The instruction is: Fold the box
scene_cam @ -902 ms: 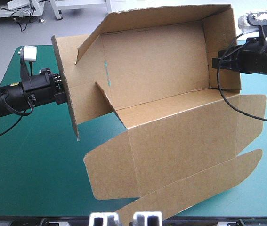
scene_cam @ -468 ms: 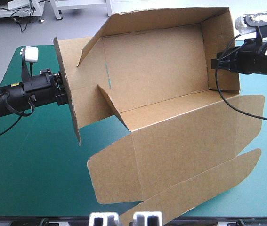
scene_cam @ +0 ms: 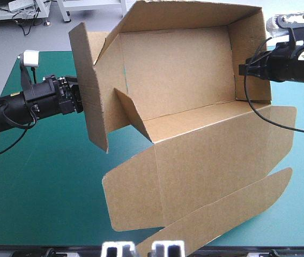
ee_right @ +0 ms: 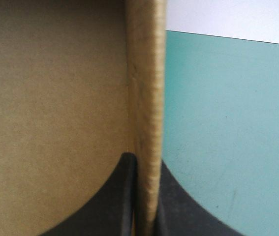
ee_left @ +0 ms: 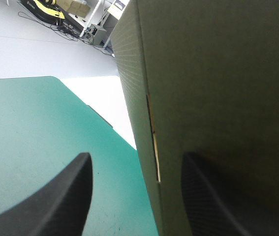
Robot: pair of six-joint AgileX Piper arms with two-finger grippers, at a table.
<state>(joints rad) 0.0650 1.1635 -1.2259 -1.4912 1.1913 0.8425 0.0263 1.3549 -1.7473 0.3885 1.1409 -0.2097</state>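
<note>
Beyond the far edge of the teal-green-covered rectangular table (scene_cam: 39,198) spreads a pale grey smooth floor (scene_cam: 1,40), evenly lit, with white metal frame legs (scene_cam: 64,12) and loose black cables (scene_cam: 27,24) past the table's far left corner.

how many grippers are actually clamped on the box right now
1. The right gripper is shut on the box's right end wall. The left gripper has its jaws apart, nothing between them.

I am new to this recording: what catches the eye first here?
A large brown cardboard box, walls partly raised, stands tilted over the middle of the teal-green table. The right gripper is shut on its right wall; the left gripper, fingers open, is behind the left flap.
</note>
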